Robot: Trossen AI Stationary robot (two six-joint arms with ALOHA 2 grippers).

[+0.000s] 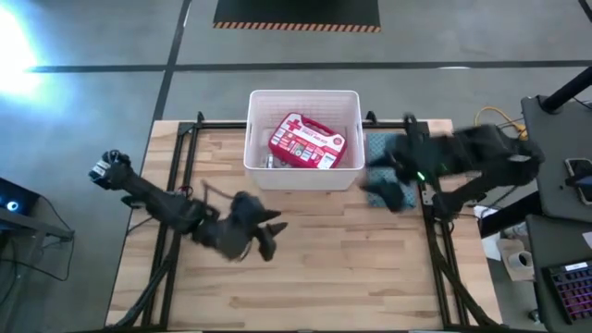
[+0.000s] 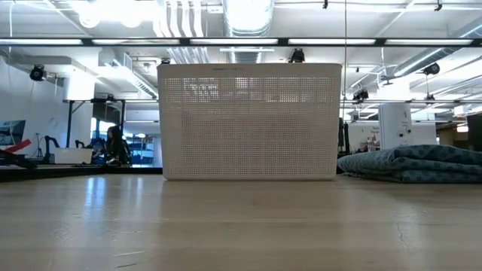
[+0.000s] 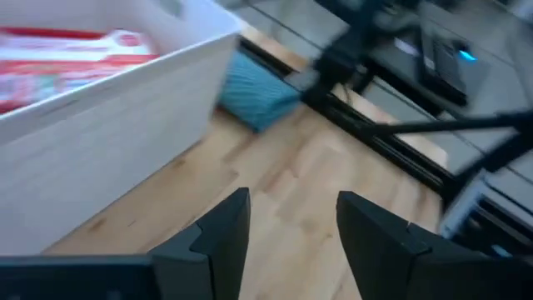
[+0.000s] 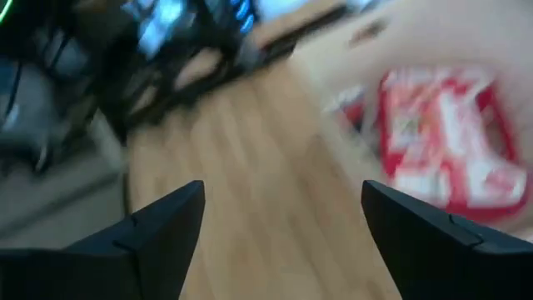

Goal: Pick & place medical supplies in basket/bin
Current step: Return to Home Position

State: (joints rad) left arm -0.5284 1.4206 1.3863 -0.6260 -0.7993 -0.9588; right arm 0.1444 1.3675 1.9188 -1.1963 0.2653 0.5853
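From above, the bin (image 1: 303,93) sits at the top centre of the frame, at the far edge of the table (image 1: 351,277). The red case (image 1: 306,141) lies inside it, tilted, cross side up. My left gripper (image 1: 274,233) hangs over bare wood left of centre, below the bin and well apart from it. My right gripper (image 1: 387,185) is just right of the bin, over the blue cloth (image 1: 377,146).

At table height, the bin (image 2: 248,120) fills the middle of the frame, its mesh wall hiding what it holds. The cloth (image 2: 414,164) lies folded at the right edge on the table (image 2: 241,226). Neither of my grippers shows here.

From my left wrist, my gripper (image 3: 291,229) is spread with only wood between the fingers (image 3: 225,237). The bin (image 3: 108,133) is at upper left with the case (image 3: 67,54) in it, and the cloth (image 3: 254,87) just past its corner.

From my right wrist, my gripper (image 4: 283,221) stands wide apart and empty over the table (image 4: 250,167). The case (image 4: 441,142) shows at the right.
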